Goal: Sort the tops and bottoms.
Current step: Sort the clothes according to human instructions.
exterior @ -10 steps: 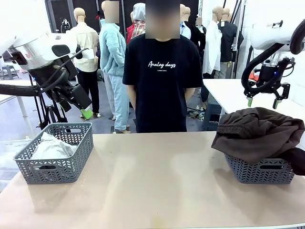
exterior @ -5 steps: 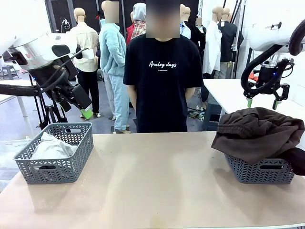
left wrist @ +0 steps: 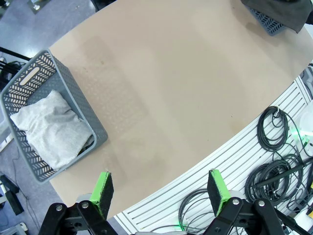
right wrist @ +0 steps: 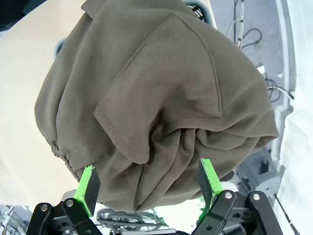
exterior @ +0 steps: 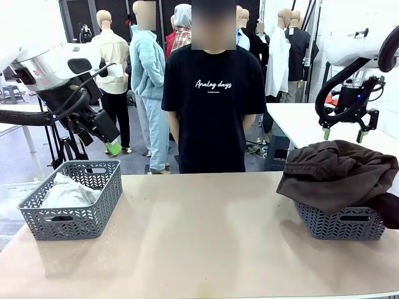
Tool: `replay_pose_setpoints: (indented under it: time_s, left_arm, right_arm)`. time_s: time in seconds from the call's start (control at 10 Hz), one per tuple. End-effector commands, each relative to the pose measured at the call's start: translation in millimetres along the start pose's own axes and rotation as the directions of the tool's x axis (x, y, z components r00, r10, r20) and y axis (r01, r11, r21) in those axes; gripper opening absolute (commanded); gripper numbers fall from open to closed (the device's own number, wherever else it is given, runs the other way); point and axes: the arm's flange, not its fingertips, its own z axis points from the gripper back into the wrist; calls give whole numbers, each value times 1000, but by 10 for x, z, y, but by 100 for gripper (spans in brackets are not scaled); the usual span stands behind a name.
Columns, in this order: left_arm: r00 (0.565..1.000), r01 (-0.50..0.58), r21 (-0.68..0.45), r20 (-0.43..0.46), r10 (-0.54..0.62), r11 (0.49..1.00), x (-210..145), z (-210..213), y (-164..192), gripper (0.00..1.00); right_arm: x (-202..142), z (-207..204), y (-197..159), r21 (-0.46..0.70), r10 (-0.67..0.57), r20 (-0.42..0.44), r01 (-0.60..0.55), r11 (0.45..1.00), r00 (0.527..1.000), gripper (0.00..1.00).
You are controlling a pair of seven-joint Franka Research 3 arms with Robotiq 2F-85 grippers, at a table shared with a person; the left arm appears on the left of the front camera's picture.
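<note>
Bottoms (exterior: 336, 171) lie heaped over the right-hand grey basket (exterior: 340, 223), the dark brown fleece piece spilling past its rim, while the right gripper (exterior: 342, 132) hangs directly above with its green-padded jaws spread wide and holding nothing. Seen from that wrist, the brown fabric (right wrist: 156, 103) sits between and beyond the open fingers, apart from them. A darker garment (exterior: 389, 210) pokes out at the basket's right end, though whether it rests inside or hangs outside is hard to judge from this angle. Across the table (exterior: 199, 237), the left gripper (left wrist: 161, 196) is likewise spread and empty, raised high over the near table edge, well apart from the left basket (exterior: 72, 199) where the tops (exterior: 65, 192) lie folded as a pale bundle. A person in a black T-shirt (exterior: 213, 93) stands at the far side, hands behind the back. The sorting looks finished or nearly so. The likely risk is the overhanging fleece: piled so high, it could slide off the basket, or snag on a descending finger and be dragged out.
</note>
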Motion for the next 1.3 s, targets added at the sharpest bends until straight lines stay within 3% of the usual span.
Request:
replay_pose_setpoints:
  time_s: [0.0, 1.2]
  left_arm:
    - [1000, -1, 0, 2, 1, 1000, -5, 6, 4, 100]
    - [1000, -1, 0, 2, 1, 1000, -5, 6, 4, 100]
  right_arm:
    - [-8, 11, 1, 2, 8, 1, -8, 1000, 1000, 100]
    - [-8, 11, 1, 2, 8, 1, -8, 1000, 1000, 100]
